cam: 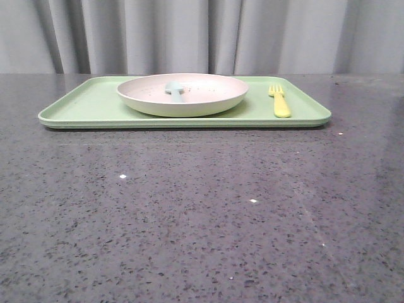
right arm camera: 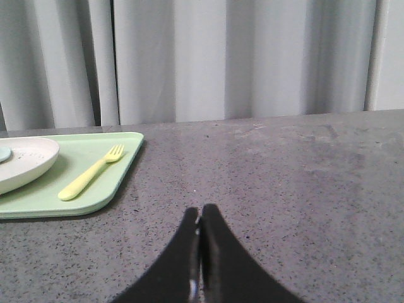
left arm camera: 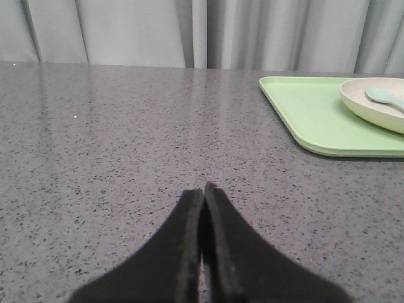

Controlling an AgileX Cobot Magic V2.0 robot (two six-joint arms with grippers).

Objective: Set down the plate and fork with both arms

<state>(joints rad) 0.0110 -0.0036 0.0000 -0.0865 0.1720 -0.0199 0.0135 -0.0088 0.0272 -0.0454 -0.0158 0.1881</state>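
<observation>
Bare dark speckled countertop point(cam: 202, 214) fills the near part of the front view, w/ a few bright glints on it; no arm or gripper shows in that view. Further back sits a flat rectangular light-green tray point(cam: 88, 107), long side across the view, grey curtain point(cam: 202, 35) behind the table edge. Plate point(cam: 183, 95), off-white/pale pink w/ fine dark specks, rests on the tray approx. at its middle, a bit toward the robot's left. Inside the plate lies a light-blue utensil piece point(cam: 175, 90), touching the plate's inner surface. Fork point(cam: 279, 101), yellow, lies flat on the tray just to the right of the plate, apart from it, tines pointing away toward the curtain, handle toward the robot. Left wrist view: left gripper point(left arm camera: 203, 189) clenched, black fingers pressed together tip to tip, nothing between them, low over bare countertop; tray corner, plate rim and blue piece are seen well off to one side, not touched. Right wrist view: right gripper point(right arm camera: 200, 211) likewise closed tight and empty, over bare countertop; fork and the tray's right end are well apart from it, plate partly cut off at the picture edge.
</observation>
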